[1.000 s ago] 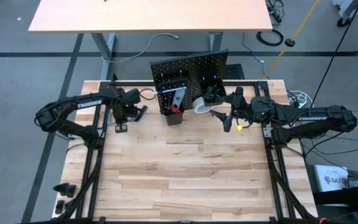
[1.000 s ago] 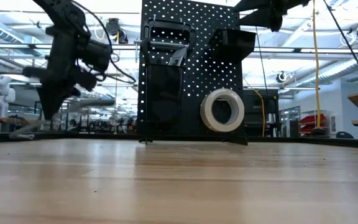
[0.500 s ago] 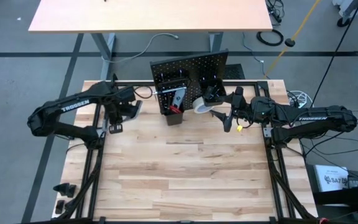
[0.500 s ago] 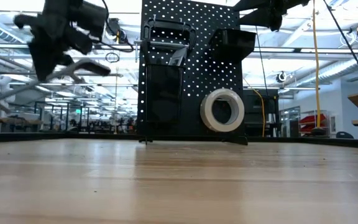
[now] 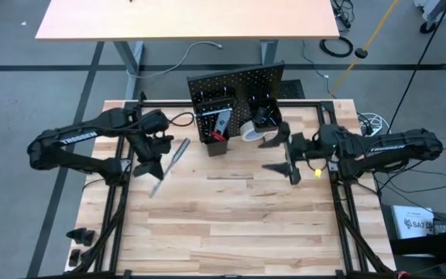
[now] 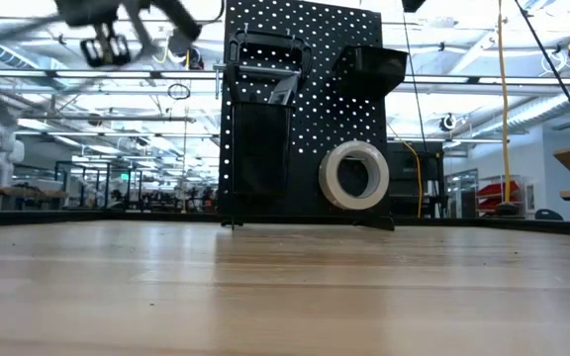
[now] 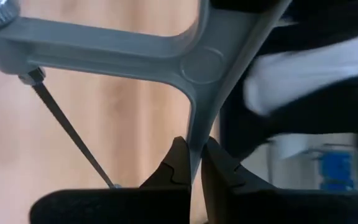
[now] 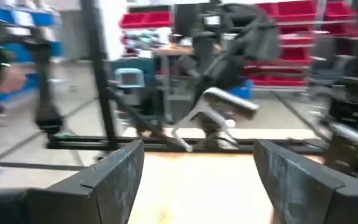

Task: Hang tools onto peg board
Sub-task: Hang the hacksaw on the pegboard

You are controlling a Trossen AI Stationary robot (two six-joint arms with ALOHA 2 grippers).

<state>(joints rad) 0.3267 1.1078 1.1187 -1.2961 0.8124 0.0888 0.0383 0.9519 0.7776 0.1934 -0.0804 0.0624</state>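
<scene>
The black peg board stands upright at the table's far middle, also seen in the low view. A white tape roll hangs on its front, beside a tall bin with red-handled tools in it. My left gripper, left of the board, is shut on a grey hacksaw held high above the table. My right gripper hovers open to the right of the board, with nothing between its fingers. My left gripper pinches one grey arm of the hacksaw's frame between its two fingertips. The frame spreads out beyond the fingers, its thin blade off to one side. The hacksaw is lifted clear of the table.
A black C-clamp and a small black bin sit high on the board's front. Bare wooden tabletop lies in front of the board. A yellow piece shows on the right arm.
My left gripper has risen from near the table at the far left and tipped from pointing down toward level, carrying the grey hacksaw up clear of the table and a little toward the near edge. My right gripper has swung slightly toward the near edge.
</scene>
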